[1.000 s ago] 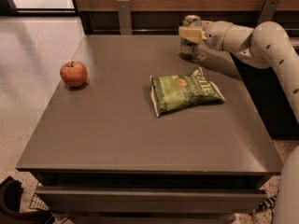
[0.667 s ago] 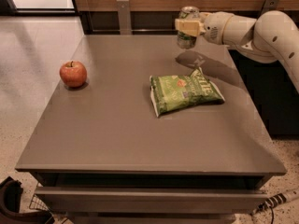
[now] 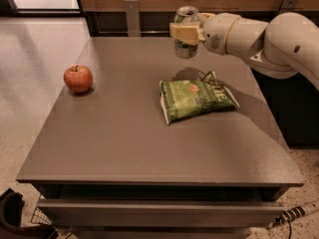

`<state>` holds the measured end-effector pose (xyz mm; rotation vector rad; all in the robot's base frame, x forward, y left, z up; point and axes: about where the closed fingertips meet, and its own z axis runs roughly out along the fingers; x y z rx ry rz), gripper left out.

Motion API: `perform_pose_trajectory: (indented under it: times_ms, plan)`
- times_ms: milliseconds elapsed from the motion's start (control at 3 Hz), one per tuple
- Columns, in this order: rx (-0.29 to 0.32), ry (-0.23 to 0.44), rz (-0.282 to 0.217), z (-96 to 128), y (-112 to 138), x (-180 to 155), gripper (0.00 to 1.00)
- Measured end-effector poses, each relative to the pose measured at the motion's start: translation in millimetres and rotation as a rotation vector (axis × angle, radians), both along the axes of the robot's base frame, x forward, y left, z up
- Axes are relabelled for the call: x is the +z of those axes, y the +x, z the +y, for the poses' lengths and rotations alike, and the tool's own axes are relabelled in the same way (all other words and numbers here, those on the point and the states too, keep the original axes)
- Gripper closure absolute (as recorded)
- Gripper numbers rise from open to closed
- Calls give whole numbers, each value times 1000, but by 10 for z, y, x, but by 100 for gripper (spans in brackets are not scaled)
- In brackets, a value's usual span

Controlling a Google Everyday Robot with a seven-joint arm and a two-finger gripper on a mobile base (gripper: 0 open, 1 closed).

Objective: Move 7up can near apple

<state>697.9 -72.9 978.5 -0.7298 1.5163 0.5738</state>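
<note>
While the apple sits well apart on the worktop's left, we see our pincer closed around the 7up can, holding it above the chip bag.

The gripper, pale cream-yellow, is clamped around the silver-and-green can above the far side of the bench, which is plain matte grey-brown. The arm is off-white. The apple is red-orange. The chip bag is green with white lettering and a small reddish spot.
</note>
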Motion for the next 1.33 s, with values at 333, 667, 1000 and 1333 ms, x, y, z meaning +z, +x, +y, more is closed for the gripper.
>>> perform_pose_trajectory:
  times_ms: [333, 667, 1000, 1333]
  plan:
    - [76, -29, -4, 494, -346, -68, 100]
    - [252, -49, -21, 1088, -682, -135, 100]
    - [411, -56, -37, 1437, -865, -185, 100]
    - [533, -36, -6, 1688, -899, -285, 100]
